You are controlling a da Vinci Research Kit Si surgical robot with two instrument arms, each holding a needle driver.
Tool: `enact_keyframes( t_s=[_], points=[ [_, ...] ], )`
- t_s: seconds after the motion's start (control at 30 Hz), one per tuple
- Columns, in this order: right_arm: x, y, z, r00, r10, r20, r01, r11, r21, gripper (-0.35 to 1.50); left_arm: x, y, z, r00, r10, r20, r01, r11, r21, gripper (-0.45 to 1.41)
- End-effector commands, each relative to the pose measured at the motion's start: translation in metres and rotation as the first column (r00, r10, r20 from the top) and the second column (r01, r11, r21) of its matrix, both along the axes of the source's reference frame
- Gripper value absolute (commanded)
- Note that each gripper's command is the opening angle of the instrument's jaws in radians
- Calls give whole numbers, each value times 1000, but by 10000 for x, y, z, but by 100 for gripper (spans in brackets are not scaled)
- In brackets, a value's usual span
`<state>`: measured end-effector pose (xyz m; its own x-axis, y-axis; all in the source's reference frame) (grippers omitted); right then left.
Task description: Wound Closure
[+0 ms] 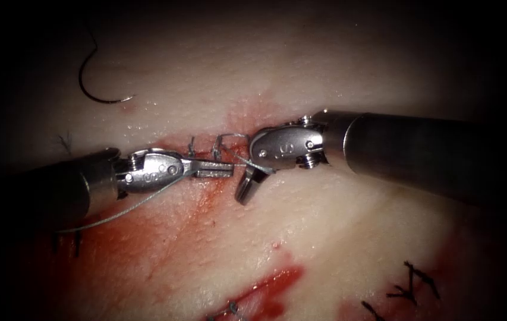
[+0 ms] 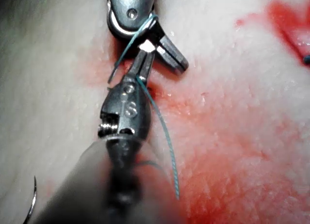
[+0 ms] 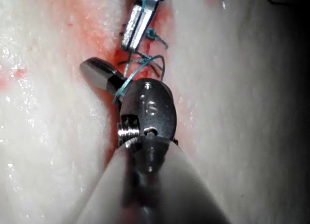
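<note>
- Endoscope view, nearest first: red fluid (image 1: 265, 285) pooled on the tissue (image 1: 348, 238) at the near edge, dark stitches beside it.
- Mid-field: left tool (image 1: 220, 169) lies along the cut (image 1: 205, 156), jaws pressed together; they look to be pinching the thread (image 1: 140, 205) at the tips, though the contact point is tiny so not certain. Thread trails from there back under the left shaft toward the near left.
- Right tool (image 1: 250, 184) just right of the left tips, jaws pointing down toward the tissue. Left wrist view shows them closed or nearly so, with thread wrapped around the base of the jaws; holds nothing between them.
- Right wrist view: teal thread (image 3: 138, 69) looped over the right tool by its wrist, small knot ends on the cut near the left jaws (image 3: 138, 23).
- Far: needle (image 1: 95, 89) lying free on the tissue, far left of the cut, well apart from both tools, held by neither, not in the tissue.
- Handling judgement: thread is thin, limp, probably slick with fluid; clamp it squarely between jaw faces near the tips. Needle is stiff, light, curved; best taken on the body of the curve, not at the point. Tissue is soft, tears if dragged.
</note>
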<state>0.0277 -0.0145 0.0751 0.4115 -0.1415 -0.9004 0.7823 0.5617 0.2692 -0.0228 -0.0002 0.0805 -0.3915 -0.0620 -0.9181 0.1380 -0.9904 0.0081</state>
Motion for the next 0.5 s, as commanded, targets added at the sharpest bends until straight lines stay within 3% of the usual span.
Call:
enact_keyframes(
  t_s=[0.03,0.2,0.5],
  points=[
    [7,8,1,1000,12,0,-12,1000,18,-35,-3,2,4,1000,1,-2,-1,1000,-5,-45],
    [2,20,-9,998,63,-19,-61,992,107,-35,4,-27,5,999,16,-32,-16,1000,-2,-45],
    [-1,47,-11,988,155,15,-156,977,148,-35,-13,-78,6,997,58,-41,-57,998,24,-45]
  ],
)
